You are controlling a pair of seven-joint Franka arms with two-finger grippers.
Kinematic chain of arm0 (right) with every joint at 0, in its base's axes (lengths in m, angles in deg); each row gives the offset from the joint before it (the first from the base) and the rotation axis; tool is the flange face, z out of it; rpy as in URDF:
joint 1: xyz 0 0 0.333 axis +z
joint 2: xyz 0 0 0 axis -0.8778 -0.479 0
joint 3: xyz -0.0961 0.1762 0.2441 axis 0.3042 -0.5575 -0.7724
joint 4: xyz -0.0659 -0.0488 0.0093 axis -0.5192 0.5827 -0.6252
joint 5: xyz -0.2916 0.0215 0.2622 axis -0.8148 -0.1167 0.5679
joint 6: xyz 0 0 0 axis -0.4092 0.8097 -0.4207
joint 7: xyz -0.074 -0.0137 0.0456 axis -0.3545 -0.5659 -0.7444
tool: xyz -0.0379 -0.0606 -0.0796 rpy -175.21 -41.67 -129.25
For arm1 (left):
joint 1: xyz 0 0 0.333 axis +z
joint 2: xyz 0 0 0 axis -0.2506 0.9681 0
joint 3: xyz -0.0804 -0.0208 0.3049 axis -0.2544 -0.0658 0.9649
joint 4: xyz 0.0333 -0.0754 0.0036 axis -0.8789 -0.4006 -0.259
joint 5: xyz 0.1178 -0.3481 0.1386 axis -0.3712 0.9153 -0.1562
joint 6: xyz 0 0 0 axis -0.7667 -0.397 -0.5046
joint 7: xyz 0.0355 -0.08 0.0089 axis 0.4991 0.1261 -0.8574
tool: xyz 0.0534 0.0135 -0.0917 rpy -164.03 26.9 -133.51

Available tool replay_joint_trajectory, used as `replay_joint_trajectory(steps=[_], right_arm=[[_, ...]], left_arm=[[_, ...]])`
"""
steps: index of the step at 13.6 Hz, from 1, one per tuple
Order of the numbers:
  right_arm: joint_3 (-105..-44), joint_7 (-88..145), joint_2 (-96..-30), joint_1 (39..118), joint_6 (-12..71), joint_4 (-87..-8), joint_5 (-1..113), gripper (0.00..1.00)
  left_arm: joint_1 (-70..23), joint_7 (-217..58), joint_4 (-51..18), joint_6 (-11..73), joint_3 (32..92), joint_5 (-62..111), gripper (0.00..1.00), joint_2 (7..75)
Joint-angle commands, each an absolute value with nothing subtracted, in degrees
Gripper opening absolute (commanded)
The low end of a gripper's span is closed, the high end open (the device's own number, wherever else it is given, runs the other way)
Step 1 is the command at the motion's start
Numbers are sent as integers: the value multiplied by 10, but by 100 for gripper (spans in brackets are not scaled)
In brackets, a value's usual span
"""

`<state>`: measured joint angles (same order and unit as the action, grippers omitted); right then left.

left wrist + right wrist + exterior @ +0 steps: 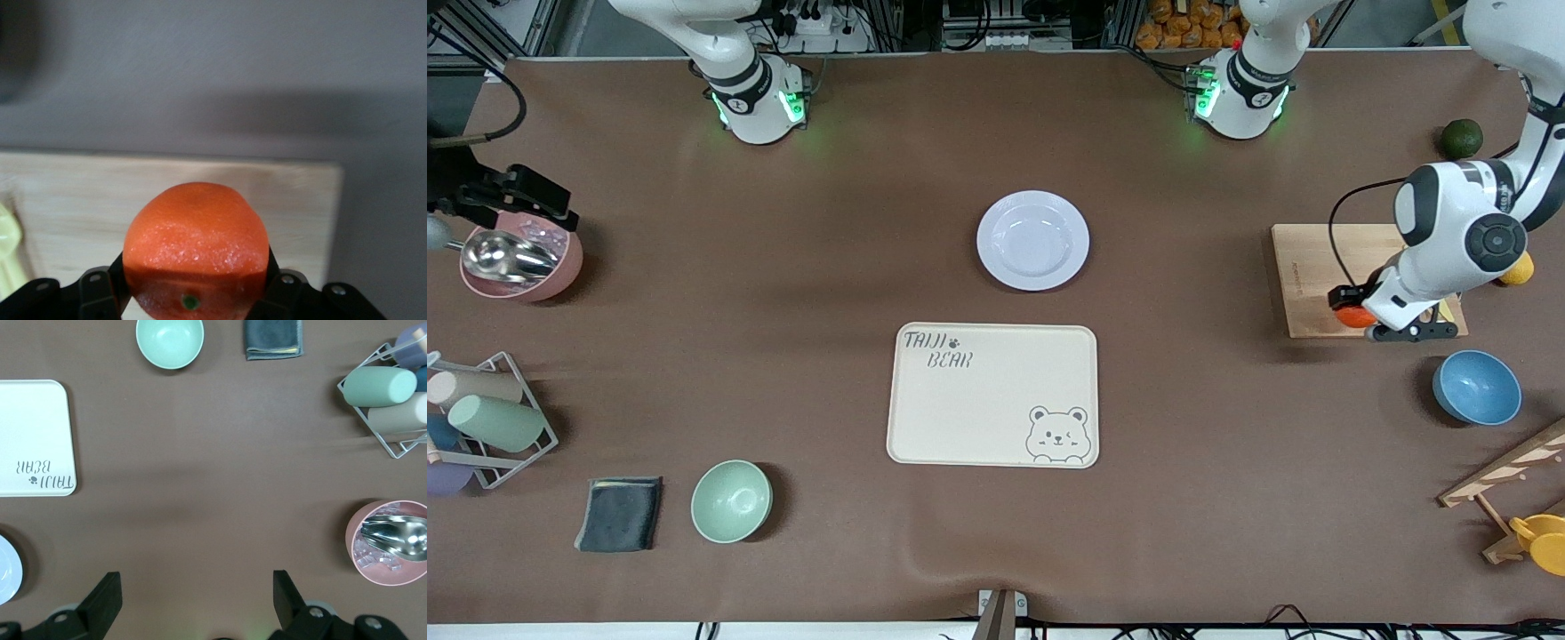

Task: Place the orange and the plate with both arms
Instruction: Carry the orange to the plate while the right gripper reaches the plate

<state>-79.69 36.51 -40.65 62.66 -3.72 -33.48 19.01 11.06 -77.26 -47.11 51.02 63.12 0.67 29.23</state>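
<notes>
Tray [992,394]: mid-desk, bare, probable destination.
Left claw [1362,313]: clamped on the orange [1353,316] over the cutting board [1316,283], apparently for carrying.
Plate [1032,240]: on desk, farther than tray, unheld.
Right claw [197,600]: spread wide, empty, waiting near the pink bowl [393,543].

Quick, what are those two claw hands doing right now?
Left gripper: closed on the orange, over the wooden board.
Right gripper: open, holding nothing.
</notes>
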Motion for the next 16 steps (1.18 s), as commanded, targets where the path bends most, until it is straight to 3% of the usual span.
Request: replay_joint_trajectory(steps=[1, 6, 9, 11, 14, 16], right_arm=[[-796, 366, -428, 646, -43, -326, 198, 100], [-796, 375, -522, 725, -32, -333, 291, 100], [-796, 374, -573, 750, 31, -379, 348, 100], [-796, 374, -584, 788, 123, -451, 370, 100], [-796, 374, -611, 829, 243, -531, 431, 100], [-796, 359, -641, 850, 263, -535, 507, 100]], left_arm=[[115, -860, -463, 496, 532, 49, 17, 268], [98, -1127, -386, 445, 317, 73, 17, 306], [-7, -1274, -354, 445, 303, 75, 17, 339], [-55, -1328, -337, 445, 304, 74, 18, 369], [-93, -1367, -327, 445, 304, 73, 19, 399], [-109, -1392, -338, 445, 305, 70, 22, 412]])
